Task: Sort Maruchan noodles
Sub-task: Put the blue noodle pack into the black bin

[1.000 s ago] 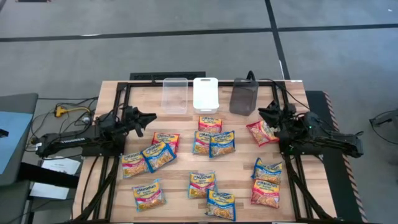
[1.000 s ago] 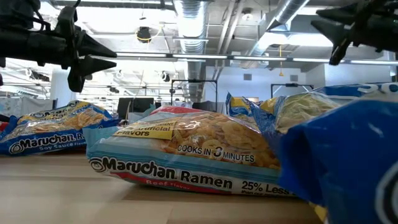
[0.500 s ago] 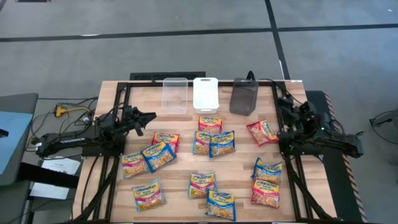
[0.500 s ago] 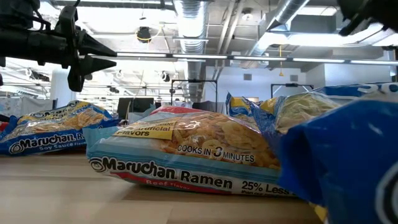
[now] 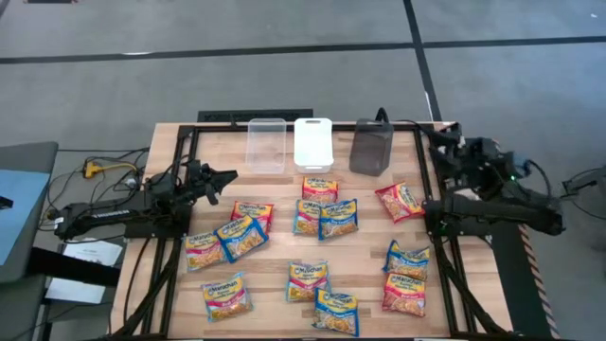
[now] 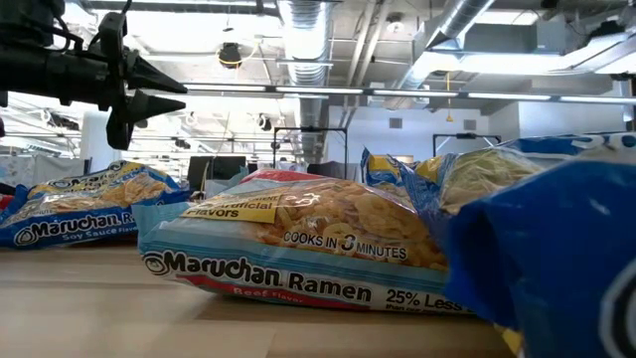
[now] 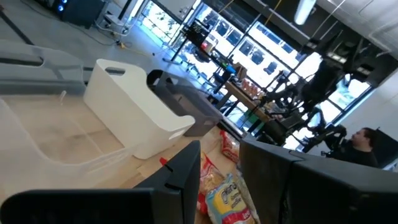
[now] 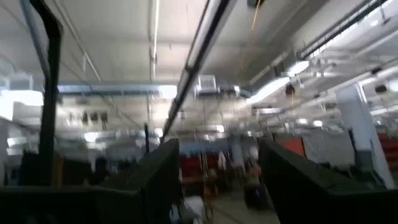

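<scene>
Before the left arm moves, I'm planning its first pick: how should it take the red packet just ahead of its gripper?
Come straight down on the red packet: it lies flat. Close the left gripper's fingers across its puffed middle; a blue packet overlaps its near edge, so the edges are poor grips.

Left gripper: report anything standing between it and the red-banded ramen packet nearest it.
Nothing visible. The left gripper hangs open above bare wood, and the red-banded yellow plastic ramen packet lies just beyond it, with only the wooden table between.
</scene>
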`<move>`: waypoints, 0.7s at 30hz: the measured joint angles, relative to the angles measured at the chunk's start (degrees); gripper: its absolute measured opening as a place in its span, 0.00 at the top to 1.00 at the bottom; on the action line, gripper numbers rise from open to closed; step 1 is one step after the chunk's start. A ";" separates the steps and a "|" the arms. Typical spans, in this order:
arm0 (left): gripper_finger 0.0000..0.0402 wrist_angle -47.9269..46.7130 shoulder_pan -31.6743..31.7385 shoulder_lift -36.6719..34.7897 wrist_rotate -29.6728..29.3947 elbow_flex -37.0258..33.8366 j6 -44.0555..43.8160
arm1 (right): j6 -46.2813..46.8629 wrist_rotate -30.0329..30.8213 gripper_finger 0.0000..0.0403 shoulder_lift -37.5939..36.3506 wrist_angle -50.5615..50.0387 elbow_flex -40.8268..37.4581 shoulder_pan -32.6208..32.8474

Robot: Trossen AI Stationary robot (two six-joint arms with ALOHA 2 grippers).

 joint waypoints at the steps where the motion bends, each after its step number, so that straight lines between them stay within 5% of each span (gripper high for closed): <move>1: 0.75 -0.35 0.00 0.00 -0.21 0.00 0.00 | -0.66 0.00 0.39 2.04 -2.63 1.97 0.00; 11: 0.75 -0.83 0.00 0.00 -0.54 0.00 -0.02 | -1.92 0.00 0.39 18.86 -23.21 15.88 0.00; 21: 0.75 -0.79 0.00 0.00 -0.50 0.02 -0.87 | -0.81 -2.11 0.39 29.63 -30.77 17.89 0.00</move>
